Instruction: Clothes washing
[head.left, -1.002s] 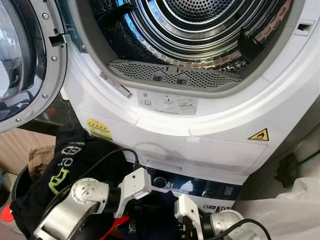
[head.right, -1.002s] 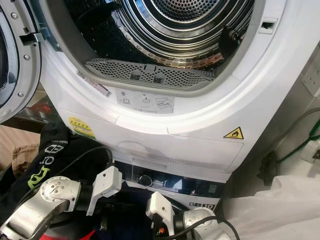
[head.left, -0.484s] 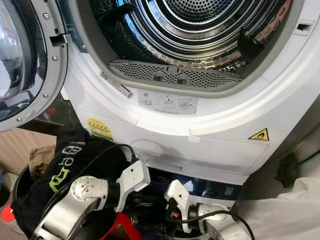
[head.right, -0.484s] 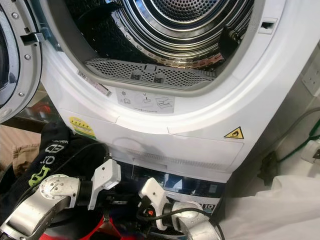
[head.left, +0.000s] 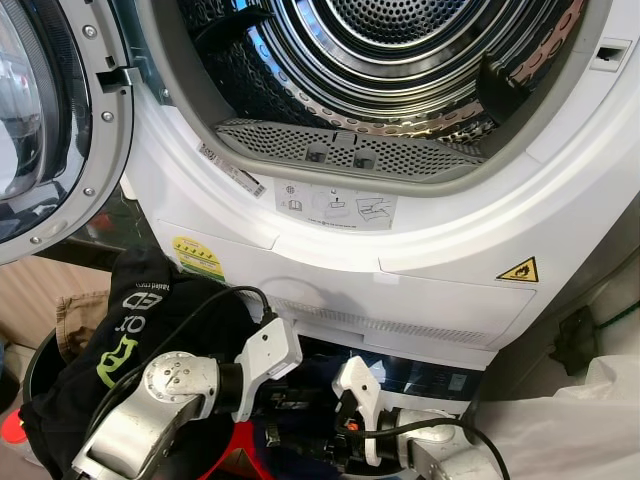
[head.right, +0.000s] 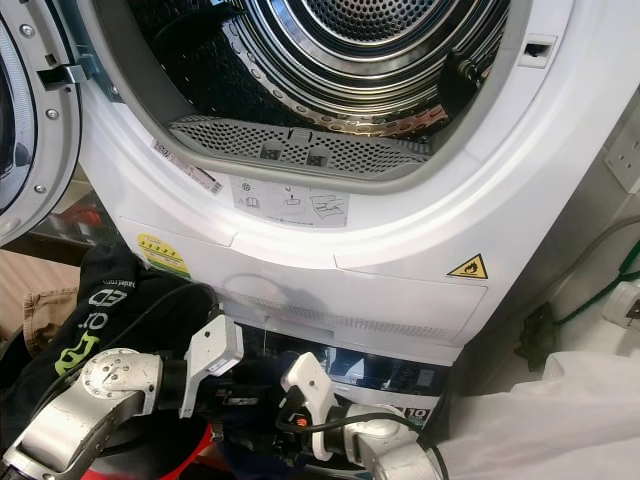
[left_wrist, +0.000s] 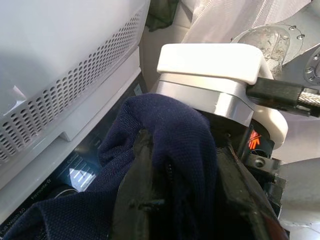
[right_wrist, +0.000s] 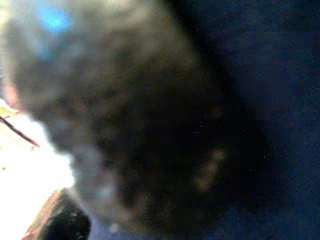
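**A:** Where were the grippers?

**B:** Both sat low in the frame, under the drum opening. The left gripper reached in from the lower left, its silver arm bent at the elbow, white wrist block angled up and to the right. The right gripper came in from the lower right, forearm lying nearly flat, pointing left toward the other.

**A:** Fingers apart or together?

**B:** On the left, the black fingers had navy cloth bunched between and over them, so they were closed on it. On the right I could not tell; the wrist view was a dark blur against blue fabric.

**A:** And the cloth?

**B:** Between the two wrists, at the bottom centre, in front of the machine's dark control panel.

**A:** Around that?

**B:** A black garment with green lettering draped over a basket at lower left. The dryer drum stood open at the top, door swung to the upper left.
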